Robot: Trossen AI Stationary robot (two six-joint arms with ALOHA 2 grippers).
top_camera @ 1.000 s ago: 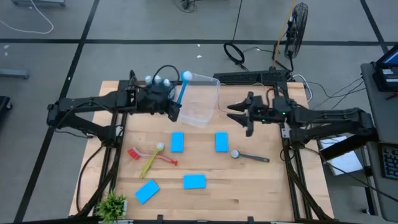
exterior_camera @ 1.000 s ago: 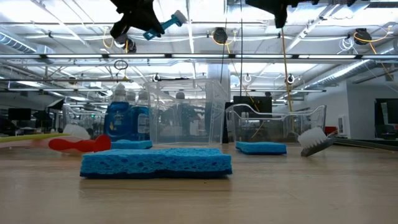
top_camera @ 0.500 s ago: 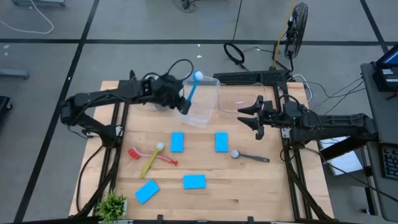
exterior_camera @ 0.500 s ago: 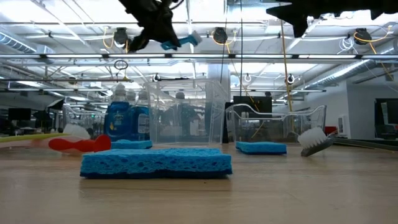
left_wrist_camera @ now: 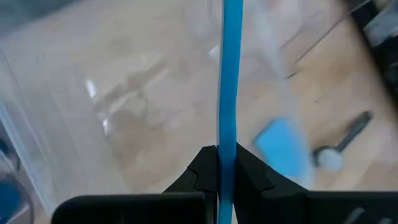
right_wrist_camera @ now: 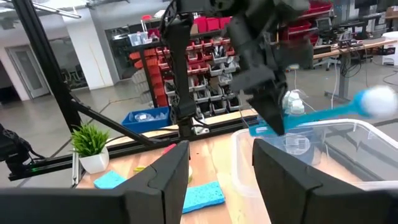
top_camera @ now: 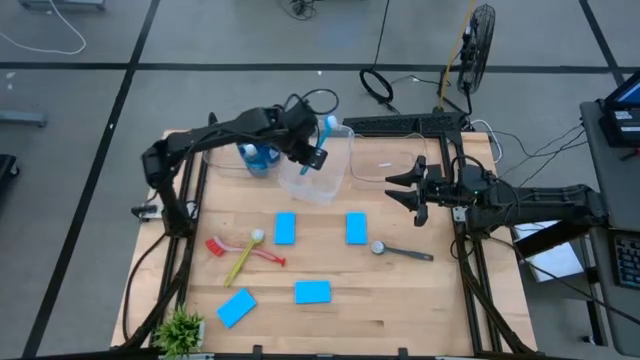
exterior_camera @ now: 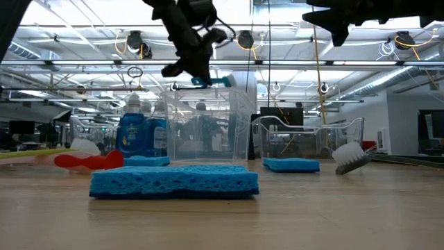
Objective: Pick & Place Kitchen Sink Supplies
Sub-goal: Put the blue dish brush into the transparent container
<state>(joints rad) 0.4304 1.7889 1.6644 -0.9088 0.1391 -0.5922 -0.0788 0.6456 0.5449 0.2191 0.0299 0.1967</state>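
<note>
My left gripper (top_camera: 308,150) is shut on a blue brush (top_camera: 322,145) with a white head (top_camera: 331,122). It holds the brush in the air over the tall clear bin (top_camera: 322,170), just above the bin's top rim (exterior_camera: 208,94). Blue soap bottles (top_camera: 255,155) stand left of the bin. On the table lie several blue sponges (top_camera: 285,228), a red brush (top_camera: 250,248), a yellow-green brush (top_camera: 240,263) and a dark-handled brush (top_camera: 400,252). My right gripper (top_camera: 403,186) hovers open near the right edge, with nothing between its fingers. My left gripper pinches the blue brush's thin handle (left_wrist_camera: 231,140) between its two fingers, at the part away from the head. The fingers slant down from the table's left side. The brush is lifted clear and lies nearly level, its head (right_wrist_camera: 379,99) toward the far right.
A lower clear bin (exterior_camera: 305,142) stands right of the tall one. A small green plant (top_camera: 180,328) sits at the near left corner. Bare wood lies along the near edge between the sponges.
My left gripper has swung toward the table's right and sunk a little, tipping further down. It carried the blue brush from beside the bottles to over the tall bin. My right gripper has drawn back slightly toward the right edge.
</note>
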